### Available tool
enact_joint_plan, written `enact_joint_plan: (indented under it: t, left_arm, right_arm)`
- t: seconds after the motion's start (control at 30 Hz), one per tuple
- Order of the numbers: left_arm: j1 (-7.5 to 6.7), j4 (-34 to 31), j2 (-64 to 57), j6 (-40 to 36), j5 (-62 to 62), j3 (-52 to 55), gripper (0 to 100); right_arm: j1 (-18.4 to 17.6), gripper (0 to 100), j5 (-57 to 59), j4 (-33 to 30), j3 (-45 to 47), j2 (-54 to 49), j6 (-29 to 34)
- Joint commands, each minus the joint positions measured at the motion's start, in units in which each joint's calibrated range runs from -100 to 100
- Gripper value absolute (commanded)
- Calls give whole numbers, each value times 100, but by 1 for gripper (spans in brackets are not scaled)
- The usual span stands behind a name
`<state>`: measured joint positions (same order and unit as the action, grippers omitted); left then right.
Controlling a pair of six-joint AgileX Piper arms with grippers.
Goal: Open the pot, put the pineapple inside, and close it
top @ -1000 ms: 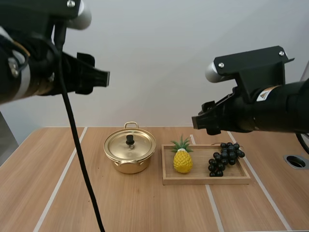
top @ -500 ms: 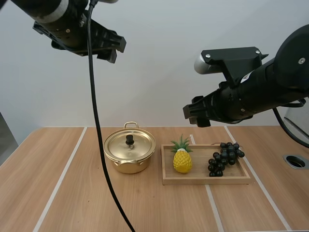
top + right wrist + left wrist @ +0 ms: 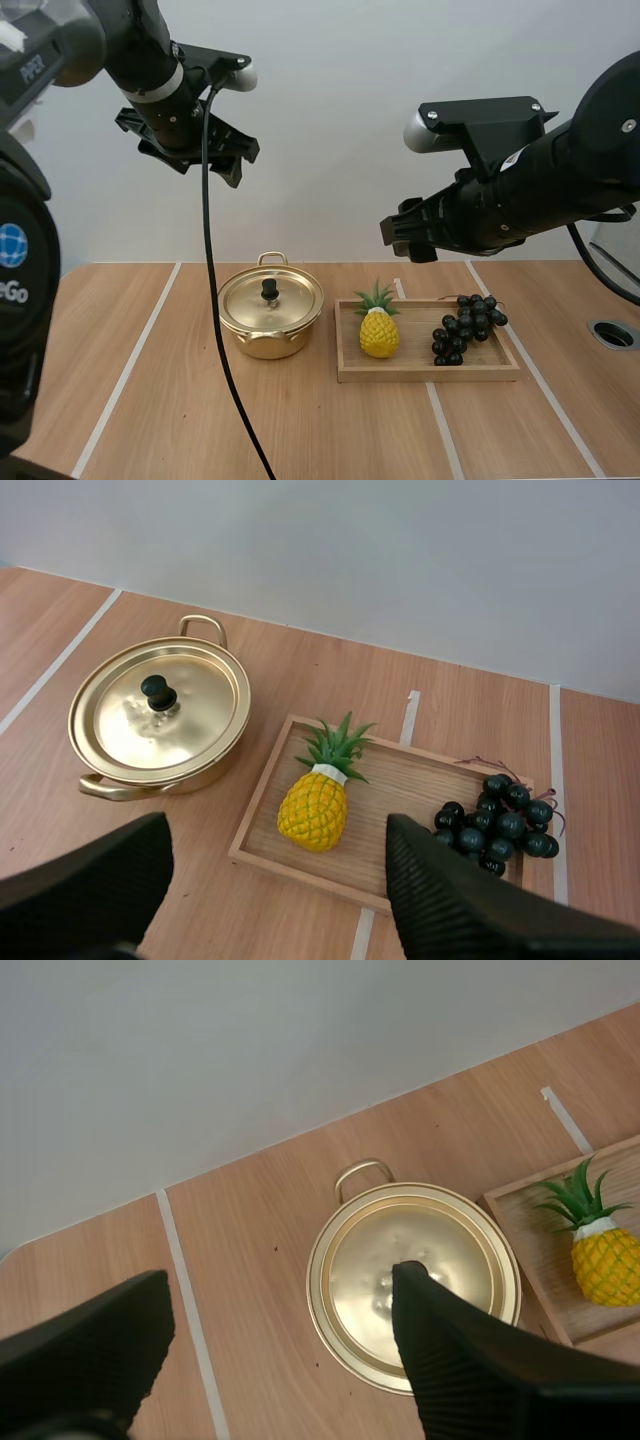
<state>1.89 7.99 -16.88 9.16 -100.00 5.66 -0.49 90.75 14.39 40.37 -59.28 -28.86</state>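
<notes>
— Where is the pineapple (image 3: 315, 808)?
— Yellow with a green crown, it lies in the wooden tray (image 3: 405, 780), at the end nearer the pot (image 3: 185, 780); dark grapes (image 3: 500, 820) fill the other end. The gold pot stands beside the tray on the worktop (image 3: 205, 875), lid (image 3: 130, 720) on.
— And the hands?
— The left hand (image 3: 280, 1285) hangs high over the pot and the right hand (image 3: 275, 830) high over the tray, both spread wide and holding nothing.

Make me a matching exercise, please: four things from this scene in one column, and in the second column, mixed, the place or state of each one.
Things:
1. lid
2. pineapple
3. grapes
4. left gripper

Places or states:
A. open, high in the air
B. on the tray, at the end away from the pot
C. sitting on the pot
D. on the tray, at the end next to the pot

Pairs: 1-C, 2-D, 3-B, 4-A.
</notes>
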Motion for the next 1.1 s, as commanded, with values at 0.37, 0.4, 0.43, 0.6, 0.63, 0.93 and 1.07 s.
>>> enact_joint_plan:
  t: [0.37,0.4,0.43,0.6,0.63,0.93,1.07]
  left_arm:
    - [-2,196,87,-161,0,11,100]
    - [-2,196,87,-161,0,11,100]
    - [-2,143,87,-161,0,11,100]
    - [-2,-298,87,-161,0,11,100]
    - [-2,-297,87,-161,0,11,100]
    - [-2,68,350,232,0,25,100]
    - [-2,374,771,710,0,231,100]
  right_arm:
    - [18,100,-224,34,-68,-29,-29]
    - [18,100,-224,34,-68,-29,-29]
    - [18,100,-224,34,-68,-29,-29]
    - [18,100,-222,23,-68,-29,-29]
    - [18,100,-222,23,-68,-29,-29]
    - [18,100,-297,23,-68,-29,-29]
    - [18,100,-297,23,-68,-29,-29]
